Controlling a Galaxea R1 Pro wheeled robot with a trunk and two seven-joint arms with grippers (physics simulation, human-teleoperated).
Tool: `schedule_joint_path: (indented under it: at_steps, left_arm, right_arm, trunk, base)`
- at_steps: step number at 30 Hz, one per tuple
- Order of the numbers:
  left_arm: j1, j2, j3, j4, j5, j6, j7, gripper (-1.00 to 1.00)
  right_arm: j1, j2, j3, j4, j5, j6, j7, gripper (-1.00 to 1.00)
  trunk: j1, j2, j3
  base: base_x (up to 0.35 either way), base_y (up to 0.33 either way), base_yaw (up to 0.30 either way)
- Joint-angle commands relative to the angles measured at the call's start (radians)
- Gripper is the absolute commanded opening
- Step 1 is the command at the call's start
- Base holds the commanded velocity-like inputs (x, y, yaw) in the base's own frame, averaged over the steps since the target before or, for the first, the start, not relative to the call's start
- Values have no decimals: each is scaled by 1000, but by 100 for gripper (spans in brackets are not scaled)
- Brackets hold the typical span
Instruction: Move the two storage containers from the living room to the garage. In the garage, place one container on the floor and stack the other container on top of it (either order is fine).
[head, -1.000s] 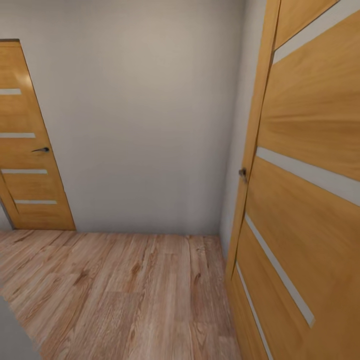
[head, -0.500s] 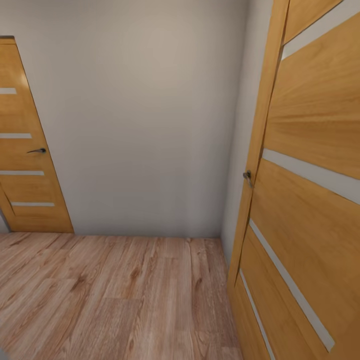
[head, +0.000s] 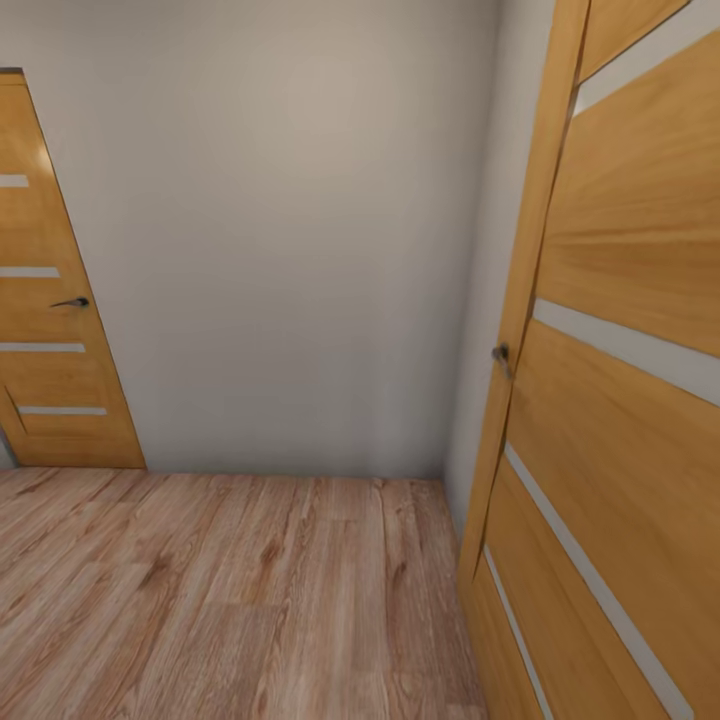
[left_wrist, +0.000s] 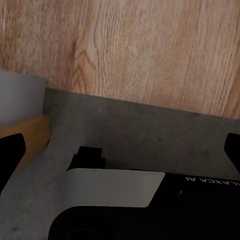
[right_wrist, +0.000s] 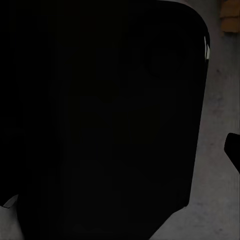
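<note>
Garage floor (left_wrist: 150, 135) underfoot at wrist; wooden doors (head: 620, 400) ahead.

Plain pale grey wall (head: 290, 250) at 12 o'clock. Light wood-plank floor (head: 230, 600) at 6 o'clock. Wooden door (head: 45, 300) with glass strips and dark handle at 9 o'clock, shut. Matching door (head: 620, 400) at 3 o'clock, close by. Lighting even, soft.

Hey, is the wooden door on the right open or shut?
Shut: the right door lies in line with the right-hand wall, showing its handle.
</note>
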Motion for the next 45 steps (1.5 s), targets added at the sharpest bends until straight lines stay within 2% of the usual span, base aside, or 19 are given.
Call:
schedule_joint_path:
  at_steps: [1, 45]
  left_arm:
    - [0, 0, -8, -2, 10, 5, 4, 100]
    - [1, 0, -8, -2, 10, 4, 4, 100]
  right_arm:
    - [0, 0, 0, 0, 0, 0, 0, 100]
    - [0, 0, -1, 0, 0, 0, 0, 100]
  trunk:
    - [0, 0, -1]
    - [0, 0, -1]
  base:
    - [207, 3, 0]
    - [104, 0, 0]
